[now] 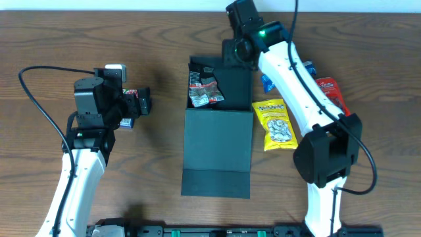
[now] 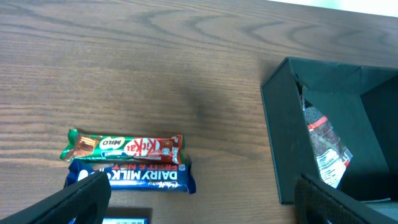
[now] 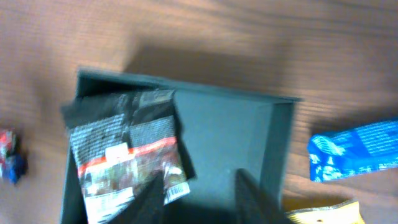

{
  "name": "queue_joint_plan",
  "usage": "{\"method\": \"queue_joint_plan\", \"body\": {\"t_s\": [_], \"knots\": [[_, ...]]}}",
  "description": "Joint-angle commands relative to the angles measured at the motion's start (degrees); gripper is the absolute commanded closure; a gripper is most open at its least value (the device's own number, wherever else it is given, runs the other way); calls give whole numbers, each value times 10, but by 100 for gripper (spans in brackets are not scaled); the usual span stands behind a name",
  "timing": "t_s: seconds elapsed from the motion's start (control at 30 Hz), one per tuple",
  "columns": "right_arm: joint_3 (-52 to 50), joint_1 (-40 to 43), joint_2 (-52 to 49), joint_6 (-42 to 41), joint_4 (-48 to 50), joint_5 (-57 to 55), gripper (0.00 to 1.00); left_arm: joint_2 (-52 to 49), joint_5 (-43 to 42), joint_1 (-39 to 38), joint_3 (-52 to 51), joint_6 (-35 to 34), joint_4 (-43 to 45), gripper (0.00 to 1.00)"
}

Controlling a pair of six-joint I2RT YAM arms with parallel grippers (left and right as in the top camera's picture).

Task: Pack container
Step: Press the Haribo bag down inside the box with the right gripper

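The dark teal container [image 1: 233, 89] stands open mid-table, its flap lid [image 1: 217, 155] lying flat toward the front. A black, red and white snack packet [image 1: 205, 89] lies in its left half, and in the right wrist view this packet [image 3: 127, 162] rests against the left wall. My right gripper [image 3: 202, 199] hangs over the container's bare floor [image 3: 242, 137], its fingers apart and empty, one fingertip [image 3: 152, 199] beside the packet's corner. My left gripper [image 2: 202, 208] is wide open above the table left of the container wall [image 2: 280, 124], holding nothing.
A KitKat Milo bar [image 2: 124, 147] and a blue Dairy Milk bar [image 2: 130, 177] lie by the left gripper. Right of the container lie a yellow packet [image 1: 277, 124], a blue packet [image 3: 354, 155] and a red packet [image 1: 329, 92]. The right arm crosses above these packets.
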State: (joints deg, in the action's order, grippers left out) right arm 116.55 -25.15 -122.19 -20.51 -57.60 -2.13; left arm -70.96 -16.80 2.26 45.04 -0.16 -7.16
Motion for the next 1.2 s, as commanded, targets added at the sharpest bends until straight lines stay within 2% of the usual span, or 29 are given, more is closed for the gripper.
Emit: {"method": "queue_joint_plan", "body": {"t_s": [0.0,0.07,0.3,0.57,0.83,1.03,1.17], "knots": [[-17,-23,-1,59,2,38,86,-3,-8,3,10,-2,0,5],[-40,-30,-1,75,19,63,99,-3,-8,3,10,-3,0,5],[-106,-34,-14,95,98,167,99,-3,-8,3,10,-2,0,5],[-109,-41,-74,103,139,236,99,-3,-8,3,10,-3,-7,5],[-109,-50,-127,103,157,234,99,-3,-8,3,10,-3,-12,5],[-107,-49,-135,61,151,149,99,-3,-8,3,10,-3,-13,5],[-93,-50,-135,53,152,146,99,-3,-8,3,10,-2,-16,5]]}}
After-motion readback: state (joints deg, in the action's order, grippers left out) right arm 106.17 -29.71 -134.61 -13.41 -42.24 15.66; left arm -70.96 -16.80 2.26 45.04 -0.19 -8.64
